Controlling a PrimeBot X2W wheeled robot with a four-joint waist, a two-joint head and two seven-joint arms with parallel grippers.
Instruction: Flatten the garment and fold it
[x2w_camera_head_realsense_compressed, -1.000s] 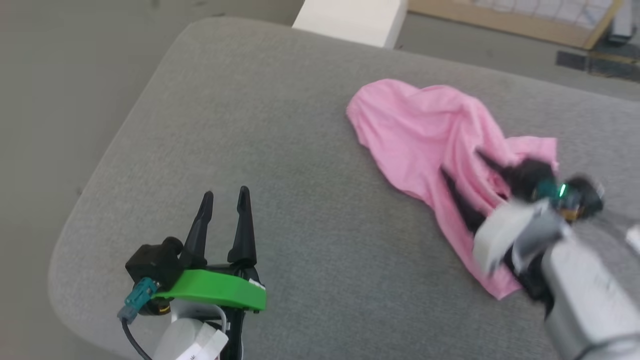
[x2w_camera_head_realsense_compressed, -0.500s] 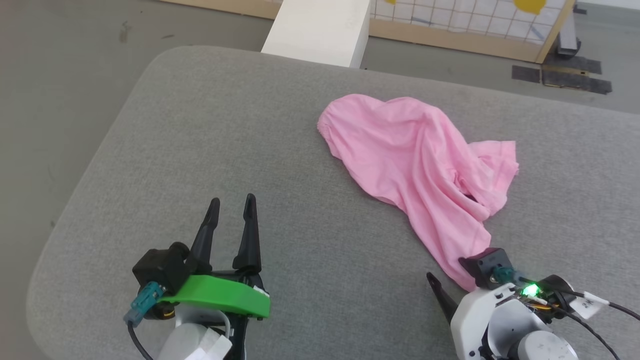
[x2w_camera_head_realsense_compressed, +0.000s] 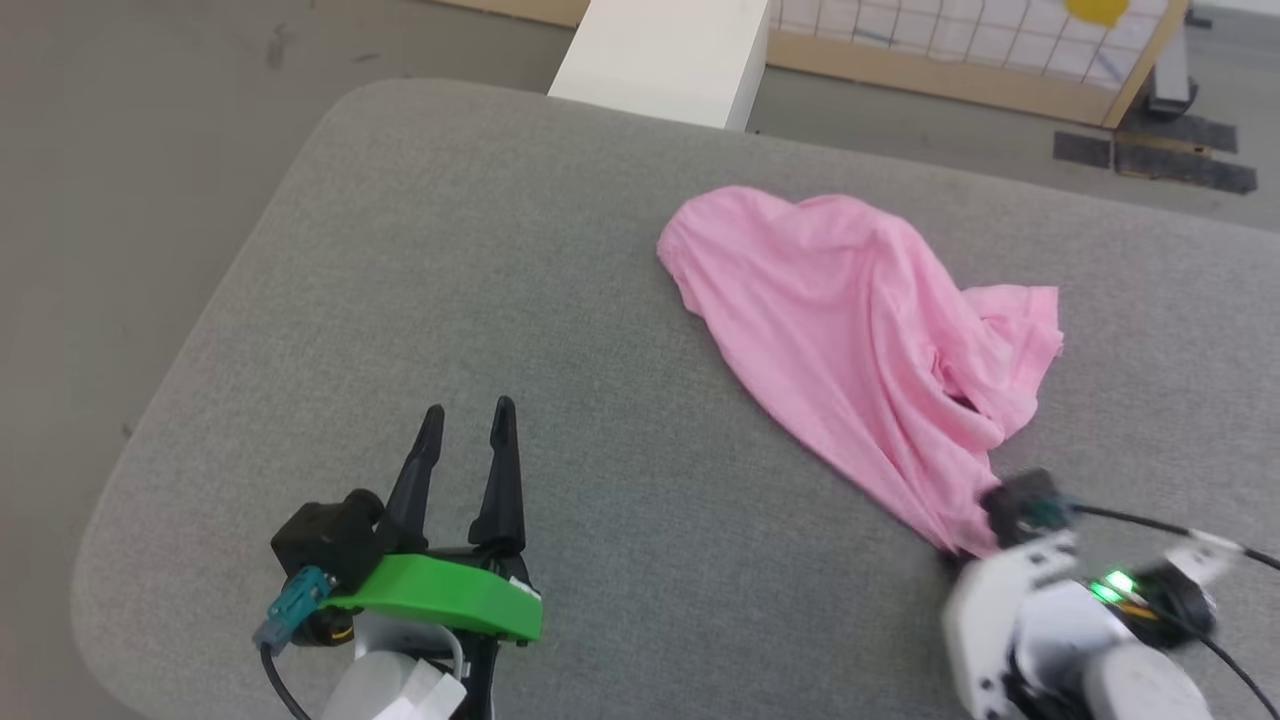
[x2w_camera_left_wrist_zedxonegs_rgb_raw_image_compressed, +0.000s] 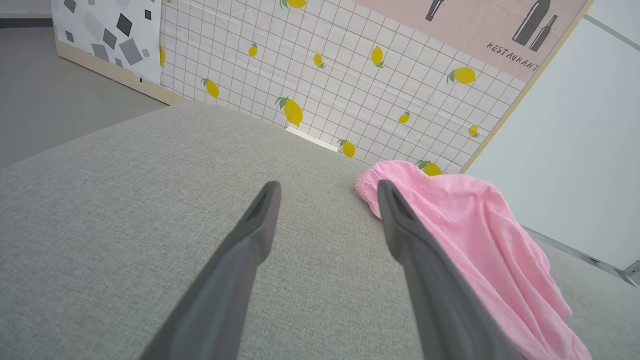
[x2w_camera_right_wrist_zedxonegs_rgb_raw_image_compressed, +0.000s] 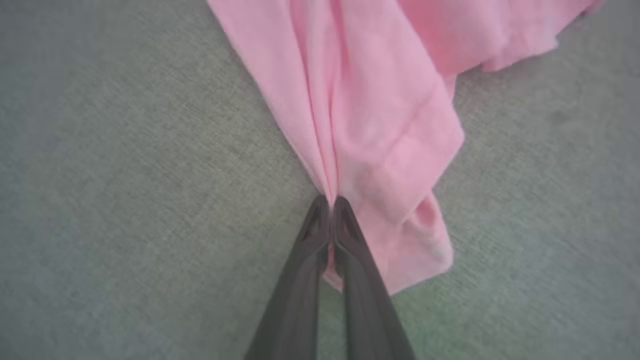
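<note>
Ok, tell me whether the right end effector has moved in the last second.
Yes. Judged against the white block beyond the cushion, the right end effector has pulled back toward the robot, from the garment's middle to its near tip.

Grey cushioned top (x2w_camera_head_realsense_compressed: 560, 300), perhaps a bench, bears the crumpled garment (x2w_camera_head_realsense_compressed: 850, 340).

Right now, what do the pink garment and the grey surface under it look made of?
The pink garment: likely a thin, matte, cotton-like knit; it drapes in soft folds. The grey surface: seemingly a padded cushion in coarse woven matte fabric; visible flecked weave, rounded corner.
</note>
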